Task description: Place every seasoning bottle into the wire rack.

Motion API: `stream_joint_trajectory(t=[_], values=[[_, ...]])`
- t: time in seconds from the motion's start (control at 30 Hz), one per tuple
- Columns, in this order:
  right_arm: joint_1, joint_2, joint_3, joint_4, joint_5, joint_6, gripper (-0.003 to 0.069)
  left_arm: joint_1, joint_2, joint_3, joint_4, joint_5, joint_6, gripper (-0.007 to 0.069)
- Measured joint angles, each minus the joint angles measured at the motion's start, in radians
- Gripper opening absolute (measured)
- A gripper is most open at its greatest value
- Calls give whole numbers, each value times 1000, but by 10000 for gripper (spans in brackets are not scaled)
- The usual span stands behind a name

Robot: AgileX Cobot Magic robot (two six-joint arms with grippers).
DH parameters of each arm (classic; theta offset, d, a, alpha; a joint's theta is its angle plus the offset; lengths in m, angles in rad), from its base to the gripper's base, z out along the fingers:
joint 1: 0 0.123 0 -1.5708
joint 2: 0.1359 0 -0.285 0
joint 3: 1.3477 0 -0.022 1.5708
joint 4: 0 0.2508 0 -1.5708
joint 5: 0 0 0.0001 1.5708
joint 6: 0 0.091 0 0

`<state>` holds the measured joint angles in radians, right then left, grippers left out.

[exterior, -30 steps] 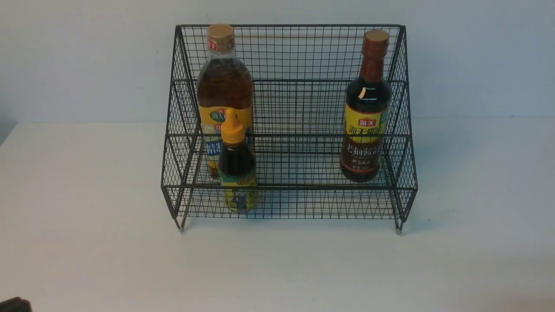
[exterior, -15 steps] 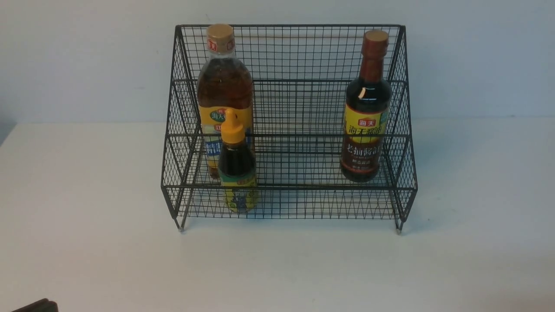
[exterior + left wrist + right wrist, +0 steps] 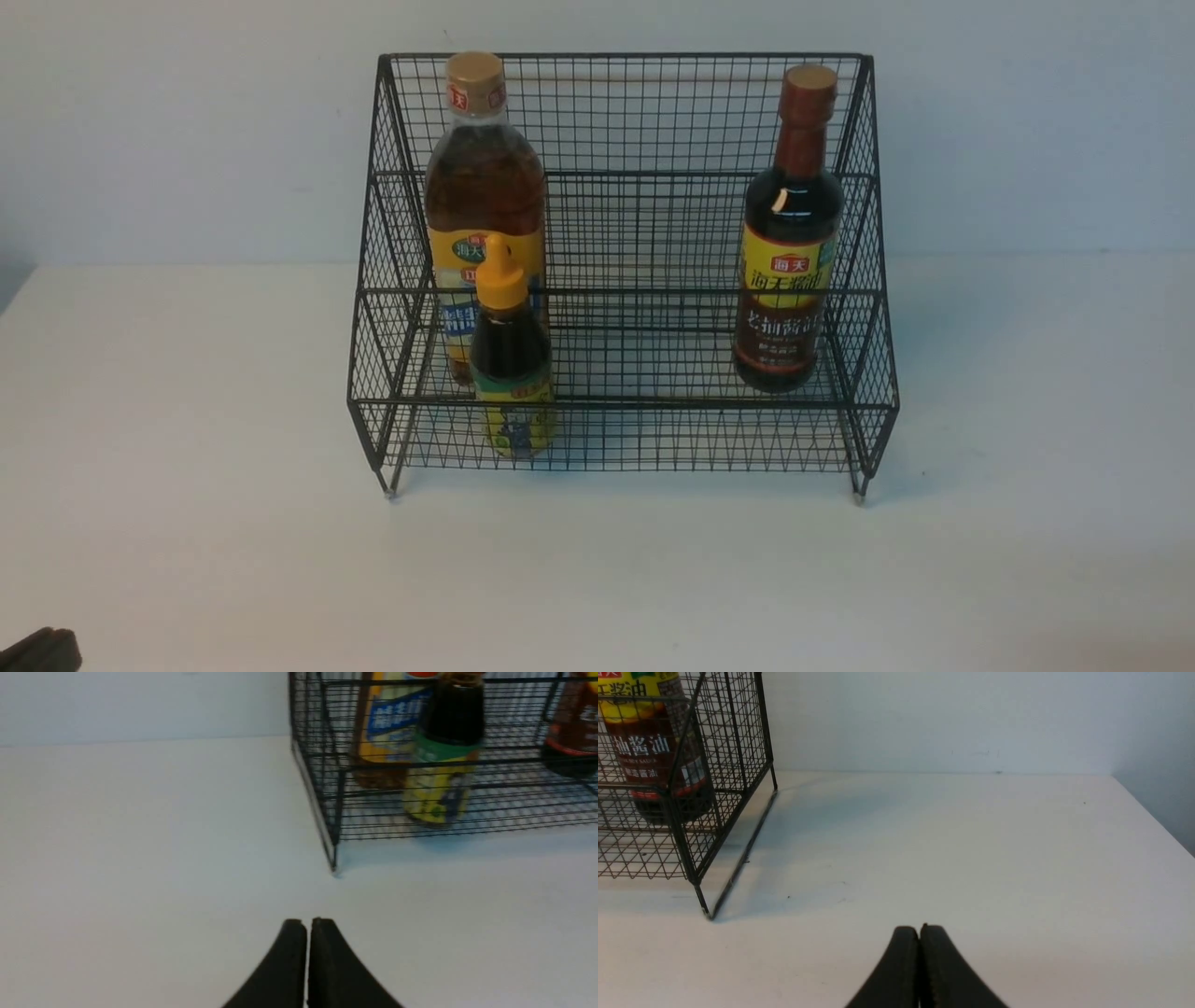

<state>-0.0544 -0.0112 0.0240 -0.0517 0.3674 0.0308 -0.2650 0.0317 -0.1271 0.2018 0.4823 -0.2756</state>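
Observation:
The black wire rack [image 3: 621,439] stands at the back of the white table with all three seasoning bottles upright inside. On its upper tier at the left is the large amber-liquid bottle [image 3: 481,187]. The small dark bottle [image 3: 510,355] with an orange nozzle cap stands in front of it on the lower tier. At the right of the upper tier stands the tall dark bottle [image 3: 786,243]. My left gripper [image 3: 308,921] is shut and empty, over bare table short of the rack's front left foot [image 3: 334,870]. My right gripper [image 3: 919,928] is shut and empty, beside the rack [image 3: 686,849].
A pale wall rises right behind the rack. The table's right edge [image 3: 1153,812] shows in the right wrist view. A dark bit of the left arm [image 3: 37,651] sits in the bottom left corner of the front view.
The dark bit of the left arm in the front view's bottom left corner shifted slightly right, then back left. The bottles and the rack have not moved.

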Motion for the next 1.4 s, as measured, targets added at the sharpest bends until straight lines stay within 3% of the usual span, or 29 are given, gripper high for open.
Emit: stream_joint_trajectory(t=[0.1, 0.2, 0.4, 0.57, 0.8, 1.4], values=[[0, 0, 0, 0, 0, 0, -15, 66, -25, 35, -26, -28, 49, -5], [0, 0, 0, 0, 0, 0, -15, 196, -42, 94, -57, -75, 127, -5], [0, 0, 0, 0, 0, 0, -15, 274, -42, 150, -71, -109, 141, -5], [0, 0, 0, 0, 1, 0, -15, 268, -42, 156, -78, -104, 143, -5], [0, 0, 0, 0, 1, 0, -15, 180, -42, 156, -78, -102, 145, -5], [0, 0, 0, 0, 1, 0, -15, 176, -42, 156, -78, -102, 146, -5]])
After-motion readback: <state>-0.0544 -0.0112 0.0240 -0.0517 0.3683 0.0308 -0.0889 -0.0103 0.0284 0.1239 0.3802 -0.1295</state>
